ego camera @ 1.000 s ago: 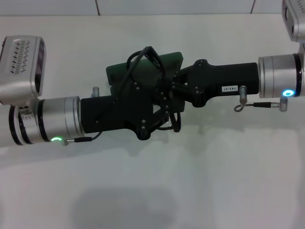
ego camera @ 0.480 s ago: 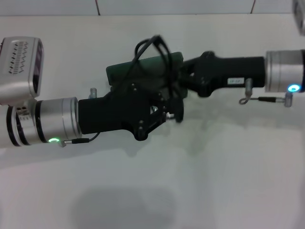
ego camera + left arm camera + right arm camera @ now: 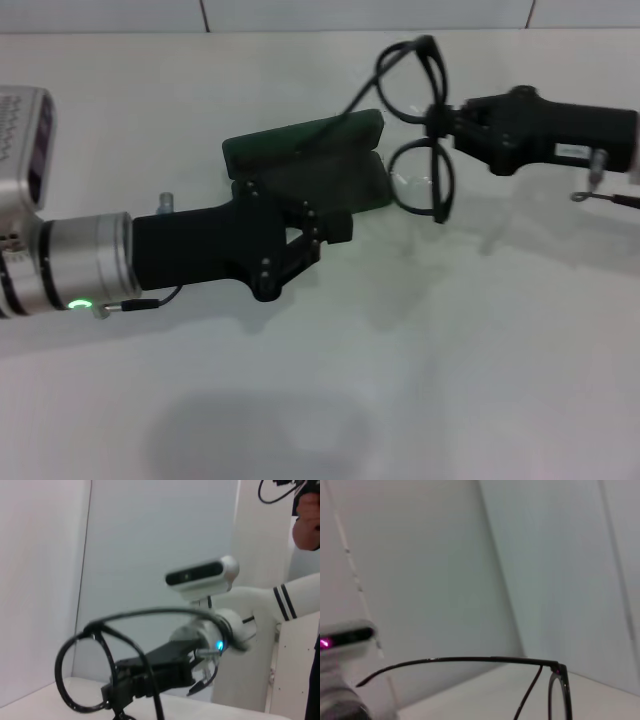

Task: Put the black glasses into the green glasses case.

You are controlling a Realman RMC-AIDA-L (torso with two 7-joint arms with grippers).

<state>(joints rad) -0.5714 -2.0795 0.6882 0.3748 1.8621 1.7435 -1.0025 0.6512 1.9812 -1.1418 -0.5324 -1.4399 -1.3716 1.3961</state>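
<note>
The black glasses (image 3: 418,130) hang in the air, unfolded, to the right of the green glasses case (image 3: 300,142). My right gripper (image 3: 441,121) is shut on their bridge, one lens above it and one below. The case lies open in the middle of the table, its lid raised at the far side and its dark lining (image 3: 345,183) showing. My left gripper (image 3: 335,230) sits over the near side of the case, apart from the glasses. The left wrist view shows the glasses (image 3: 82,672) held by the right gripper (image 3: 120,695). The right wrist view shows a temple arm (image 3: 470,659).
The white table (image 3: 400,380) stretches in front of both arms. A wall meets it at the far edge (image 3: 300,30). My left forearm (image 3: 90,265) crosses from the left and my right forearm (image 3: 570,125) from the right.
The right gripper has pulled back to the right and drawn the glasses away from over the case. The left arm has drawn back to the left and no longer touches the glasses.
</note>
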